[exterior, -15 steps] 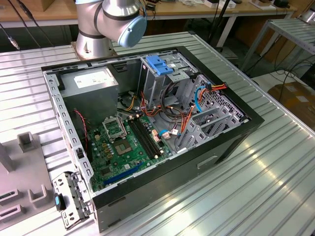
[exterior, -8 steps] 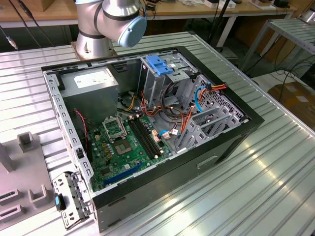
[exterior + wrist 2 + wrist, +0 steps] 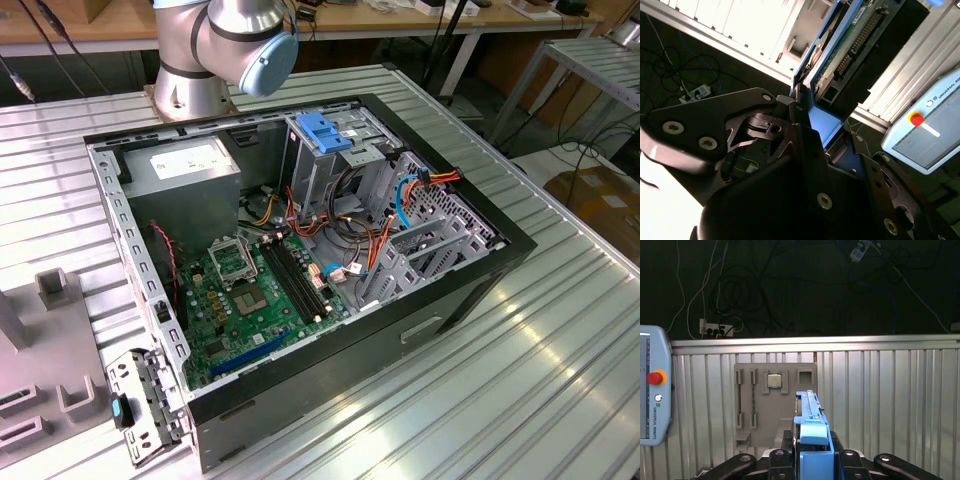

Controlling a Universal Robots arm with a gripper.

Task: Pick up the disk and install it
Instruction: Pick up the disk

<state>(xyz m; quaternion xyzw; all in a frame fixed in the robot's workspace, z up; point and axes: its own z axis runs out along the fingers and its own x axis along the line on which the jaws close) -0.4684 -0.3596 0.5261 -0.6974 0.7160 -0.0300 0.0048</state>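
In the exterior view we see an open black computer case [image 3: 455,300] on the ribbed metal bench [image 3: 560,385], with the grey arm base [image 3: 190,85] at its eleven o'clock. In the second wrist view the black end effector [image 3: 807,107] is clamped on the blue-railed flat disk [image 3: 850,45]. In the first wrist view the disk [image 3: 812,427] stands edge-on, a grey fixture plate [image 3: 757,400] beyond it.

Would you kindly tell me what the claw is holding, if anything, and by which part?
The claw holds the disk, clamped from both sides at one blue-railed end; the rest juts out beyond the claw.
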